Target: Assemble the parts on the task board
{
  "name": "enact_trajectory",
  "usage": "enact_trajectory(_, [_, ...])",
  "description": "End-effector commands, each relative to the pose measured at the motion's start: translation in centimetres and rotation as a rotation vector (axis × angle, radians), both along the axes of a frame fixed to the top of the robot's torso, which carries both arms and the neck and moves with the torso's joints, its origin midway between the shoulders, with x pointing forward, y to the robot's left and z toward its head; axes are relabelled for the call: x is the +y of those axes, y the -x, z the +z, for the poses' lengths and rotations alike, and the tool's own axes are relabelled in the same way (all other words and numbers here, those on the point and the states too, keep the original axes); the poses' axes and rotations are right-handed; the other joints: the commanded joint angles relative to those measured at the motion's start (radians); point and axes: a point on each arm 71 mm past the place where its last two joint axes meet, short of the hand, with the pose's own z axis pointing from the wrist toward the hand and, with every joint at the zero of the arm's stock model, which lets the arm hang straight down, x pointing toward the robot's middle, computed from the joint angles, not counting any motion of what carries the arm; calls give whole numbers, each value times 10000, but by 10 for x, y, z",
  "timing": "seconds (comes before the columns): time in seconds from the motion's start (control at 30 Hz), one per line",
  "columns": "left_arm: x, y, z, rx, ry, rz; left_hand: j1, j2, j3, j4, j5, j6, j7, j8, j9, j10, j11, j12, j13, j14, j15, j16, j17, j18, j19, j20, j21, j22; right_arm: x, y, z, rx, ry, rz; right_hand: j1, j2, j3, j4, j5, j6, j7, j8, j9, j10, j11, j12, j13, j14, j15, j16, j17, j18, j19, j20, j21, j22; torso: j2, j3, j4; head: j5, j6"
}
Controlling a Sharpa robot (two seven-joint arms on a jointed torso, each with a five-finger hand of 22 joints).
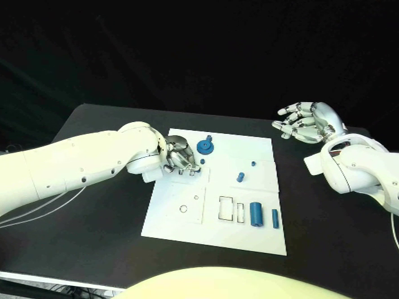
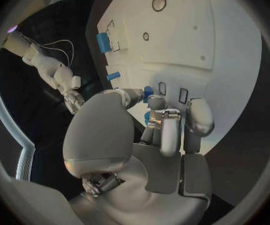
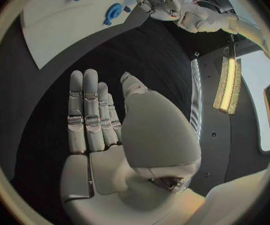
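Observation:
The white task board (image 1: 219,232) lies mid-table. My left hand (image 1: 180,156) rests over its far left corner, thumb and a finger pinching a small blue part (image 2: 149,93) just above the board. A blue gear-shaped part (image 1: 206,147) stands right beside that hand. A small blue part (image 1: 241,176) sits near the board's middle, and two blue cylinders (image 1: 255,213) (image 1: 275,217) lie near its front right. My right hand (image 1: 305,123) hovers off the board at the table's far right, fingers partly open, holding nothing.
The board shows rectangular outlines (image 1: 226,208) beside the cylinders and a small ring mark (image 1: 183,210) at front left. Black table (image 1: 91,212) surrounds the board, with its far edge close behind both hands.

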Motion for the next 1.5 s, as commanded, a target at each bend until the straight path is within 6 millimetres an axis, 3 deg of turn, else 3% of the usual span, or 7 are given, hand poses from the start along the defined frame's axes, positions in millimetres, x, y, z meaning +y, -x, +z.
enact_trajectory(0.03, [0,1,3,24,589,191,-161,-50,1148,-1094,39,84,-103,1045,1627,99,5,52,63,593,-65,48,1454,-162,74,-10,47,43,1,1,0,-76,124,161,30,-33,60,5,38,-36,92,41,-7,-5,30,-39,-8,21,60,-57,8,113,-13,80,-53,-8,6,6,3,-8,-4])
enact_trajectory(0.43, [10,5,11,412,663,325,-529,-149,1609,-1452,89,196,-147,1092,1745,295,-47,125,185,679,-116,110,1639,-198,232,-60,122,224,1,1,-2,35,151,181,78,-45,72,3,37,-44,95,49,-13,-14,33,-45,-37,25,62,-105,16,113,-10,83,-77,-35,-4,26,11,54,-28])
enact_trajectory(0.57, [11,4,12,282,246,203,-687,-172,1717,-1550,113,263,-169,1120,1784,406,-66,176,255,723,-133,147,1746,-207,274,-77,140,270,1,1,-2,68,156,196,93,-48,76,1,38,-47,96,51,-15,-16,34,-47,-44,25,63,-118,18,114,-10,84,-83,-42,0,13,-10,70,-32])
enact_trajectory(0.87, [7,-2,13,-693,-1110,-201,-1258,-208,1955,-1835,188,702,-385,1230,1878,1009,-264,430,646,924,-305,331,2270,-288,627,-223,272,657,2,2,-3,95,157,227,110,-50,82,1,38,-50,97,53,-17,-18,35,-50,-53,27,64,-133,21,114,-9,85,-90,-50,10,14,-17,89,-44])
enact_trajectory(1.07, [1,-3,9,-1055,-1695,-494,-1570,-255,2097,-2082,732,895,-464,1231,1862,1150,-343,355,605,944,-385,347,2329,-308,715,-317,288,732,4,2,-3,57,141,243,165,-52,104,-5,40,-51,97,63,-22,-14,33,-51,-78,42,61,-169,32,116,1,86,-106,-71,27,15,-8,100,-53])
enact_trajectory(1.5, [-4,-1,7,-1157,-1979,-789,-1846,-132,2036,-2137,902,1138,-552,1280,1852,1403,-412,445,778,1016,-434,435,2560,-367,922,-364,382,1009,4,2,-3,59,133,256,184,-55,111,-7,40,-52,96,67,-23,-12,32,-51,-86,48,60,-180,36,117,5,85,-110,-78,30,11,7,106,-82])
